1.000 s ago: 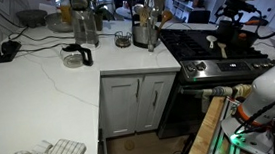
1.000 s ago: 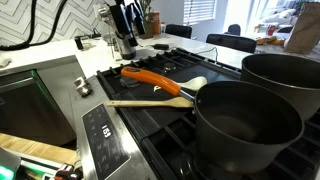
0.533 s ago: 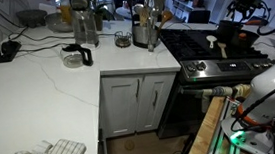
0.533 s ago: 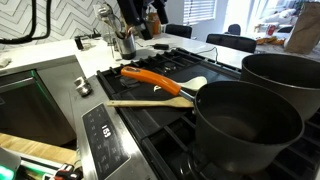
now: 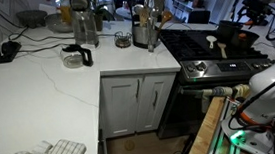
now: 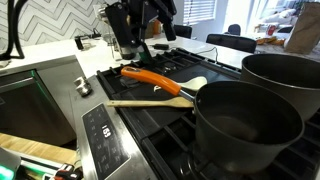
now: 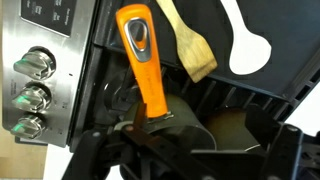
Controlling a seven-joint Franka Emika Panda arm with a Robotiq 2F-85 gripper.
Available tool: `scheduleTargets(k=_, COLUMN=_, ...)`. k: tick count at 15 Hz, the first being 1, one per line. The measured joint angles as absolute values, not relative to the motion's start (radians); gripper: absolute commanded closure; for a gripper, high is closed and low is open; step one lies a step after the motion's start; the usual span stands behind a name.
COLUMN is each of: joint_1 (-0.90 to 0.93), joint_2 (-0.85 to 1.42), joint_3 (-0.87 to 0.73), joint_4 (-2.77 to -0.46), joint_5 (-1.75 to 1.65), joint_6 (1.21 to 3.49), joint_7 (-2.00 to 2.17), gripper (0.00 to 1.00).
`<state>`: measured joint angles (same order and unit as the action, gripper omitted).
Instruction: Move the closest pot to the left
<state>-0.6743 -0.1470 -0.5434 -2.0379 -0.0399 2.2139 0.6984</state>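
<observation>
Two dark low pots stand on the stove's right side. The closest pot [image 6: 245,125] is in the foreground of an exterior view, with a second dark pot [image 6: 285,75] behind it. In the wrist view the closest pot [image 7: 165,128] lies at the bottom, at the end of its orange handle [image 7: 140,55]. My gripper [image 6: 138,40] hangs over the closest pot, by its orange handle, and looks open and empty. Its dark fingers [image 7: 185,162] frame the bottom of the wrist view. Both pots show small in an exterior view [image 5: 237,35].
A wooden spatula [image 6: 150,101] and a white spoon [image 6: 195,83] lie on the burners beside the closest pot's orange handle [image 6: 155,78]. Stove knobs [image 7: 35,95] line the front panel. A steel utensil holder [image 5: 145,28] and a glass jug [image 5: 74,57] stand on the white counter [image 5: 38,91].
My arm has moved over the stove toward the pots. The gripper now appears larger and further right in the close exterior view. The pots and utensils have not moved.
</observation>
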Motion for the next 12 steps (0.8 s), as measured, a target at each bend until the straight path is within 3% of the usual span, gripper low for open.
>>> scheduleTargets(k=12, joint_1=-0.699, joint_2=-0.113, joint_3=-0.524, joint_4=-2.072, joint_5=-0.211, joint_6=2.261, joint_7=0.709, gripper=0.00)
